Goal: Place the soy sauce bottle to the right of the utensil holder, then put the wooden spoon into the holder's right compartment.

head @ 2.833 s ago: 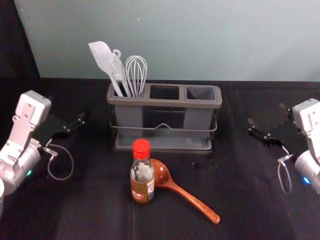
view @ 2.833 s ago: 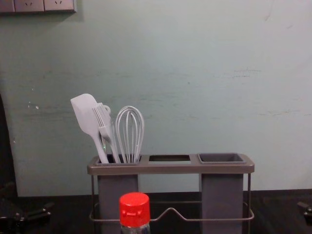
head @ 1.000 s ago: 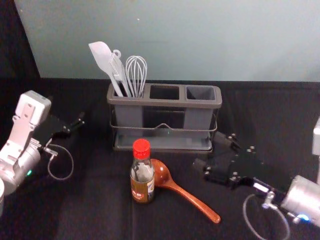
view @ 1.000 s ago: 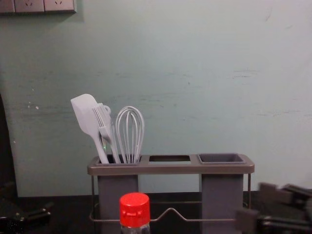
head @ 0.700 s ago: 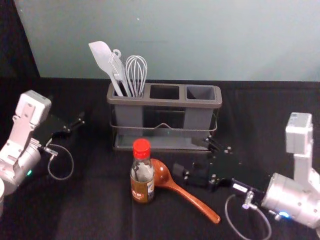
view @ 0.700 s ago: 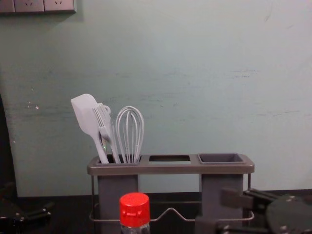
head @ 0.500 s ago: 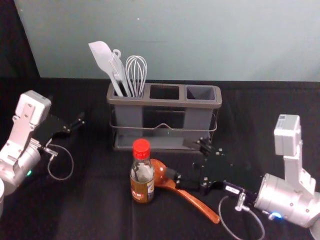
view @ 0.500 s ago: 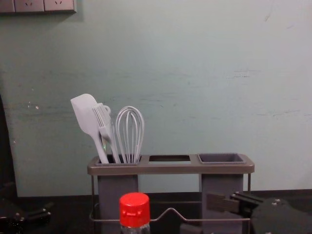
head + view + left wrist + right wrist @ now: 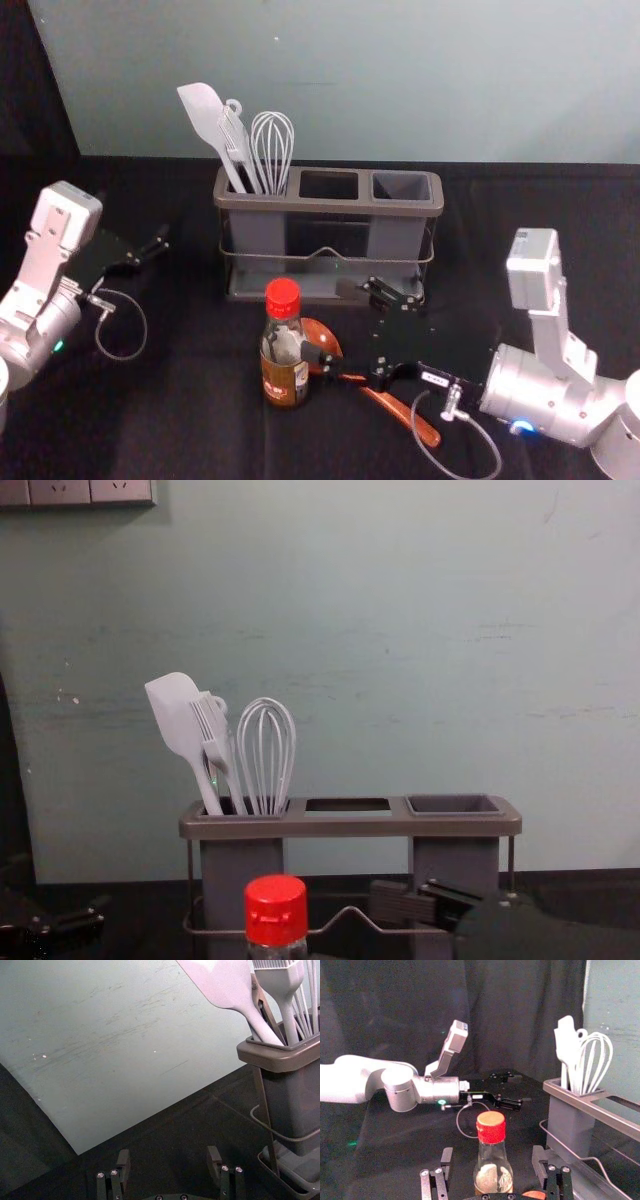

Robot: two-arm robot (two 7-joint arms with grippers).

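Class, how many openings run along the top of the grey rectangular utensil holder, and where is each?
3: the left opening, holding white kitchen utensils; the middle opening, beside it; and the right opening, at the holder's right end. None is hidden.

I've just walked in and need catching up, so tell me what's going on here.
The robot's right gripper is open at the soy sauce bottle, apparently about to grasp it. The bottle stands in front of the utensil holder, and the wooden spoon lies beside it, partly under that gripper. The left gripper is parked open at the left.
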